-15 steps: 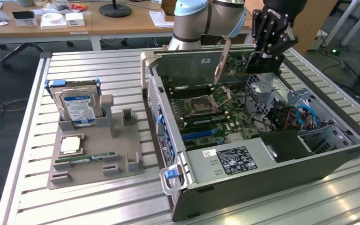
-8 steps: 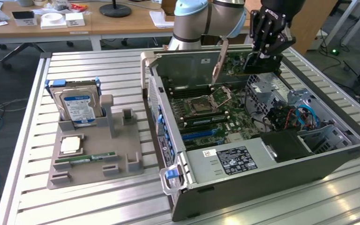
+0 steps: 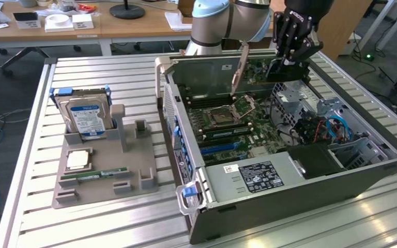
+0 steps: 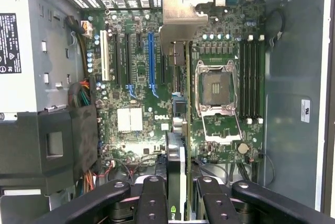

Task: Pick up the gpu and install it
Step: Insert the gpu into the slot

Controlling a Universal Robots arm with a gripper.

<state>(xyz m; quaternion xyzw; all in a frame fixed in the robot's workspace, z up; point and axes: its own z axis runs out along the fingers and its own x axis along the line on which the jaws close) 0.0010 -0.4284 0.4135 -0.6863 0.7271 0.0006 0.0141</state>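
Nearest, on the slatted metal counter [image 3: 81, 227] and at the exterior view's left of the computer case [image 3: 288, 201], lies a gray holder [image 3: 98, 188]. At its near part a narrow green RAM stick [image 3: 93, 174] lies flat. Just behind it is a square processor chip [image 3: 79, 159]. At the holder's far end a hard drive [image 3: 87, 118] with a blue label stands leaning in its stand.

The case lies on its side on the counter with the side panel off, so its inside is seen from above. In the near part of the case sits the power supply [image 3: 257, 175], which carries a black label. Farther inside is the green motherboard [image 4: 131, 119] with the processor socket [image 4: 217, 90].

Above the far part of the case the claw [image 3: 283, 64] points down. The claw is clamped on the gpu [image 4: 177, 153]: in the wrist view its fingers [image 4: 152, 198] press from both sides on the card, which is seen from its edge. The gpu stands on edge over the motherboard and runs away from the claw toward the case wall with the slot openings. Its silver bracket [image 4: 178, 20] is at the end far from the claw. The card lies between the blue slot [image 4: 151, 59] and the socket, parallel to both. Whether its lower edge touches the board, I cannot tell.

Beyond the case stand the robot arm [image 3: 219, 20] and wooden desks [image 3: 136, 26].
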